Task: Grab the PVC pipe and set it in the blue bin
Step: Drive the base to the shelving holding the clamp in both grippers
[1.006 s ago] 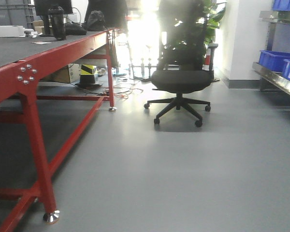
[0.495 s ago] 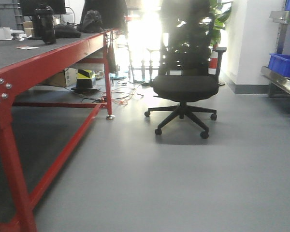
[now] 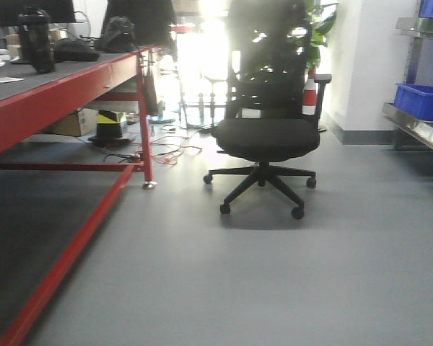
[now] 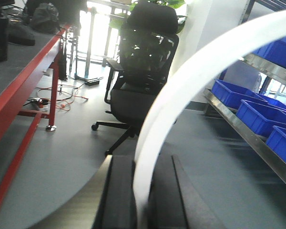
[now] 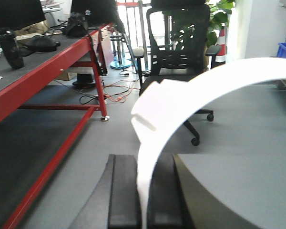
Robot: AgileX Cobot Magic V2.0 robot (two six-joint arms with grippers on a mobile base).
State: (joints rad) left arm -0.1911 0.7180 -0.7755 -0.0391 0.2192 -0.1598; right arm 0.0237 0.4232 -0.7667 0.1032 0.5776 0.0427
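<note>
Currently we judge the step in hand to be the carry. The pipe (image 4: 181,90) is clear of any surface and clamped in the left gripper (image 4: 140,164), whose jaws stand narrow on the white band. The right gripper (image 5: 142,162) pinches a white band in the same way. We cannot tell whether both arms hold one arc or two.

Procedure:
1. We head for the bins (image 3: 418,97), which stand on the shelf (image 4: 238,126) at the right.
2. We pass to the right of the chair (image 3: 267,137) and well apart from the table (image 3: 58,86) on the left.
3. We allow room for the arc, which overhangs the fingers.
4. We grip firmly in transit and open the jaws only once the arc hangs over a bin's cavity.

Orientation:
- In the left wrist view the pipe rises from between the pads and sweeps up and to the right, leaving the frame at the top right corner. Its long axis runs away from the fingers, forward and upward.
- In the right wrist view a squared tab (image 5: 150,112) sits above the jaws, and the arc bends rightward from it.
</note>
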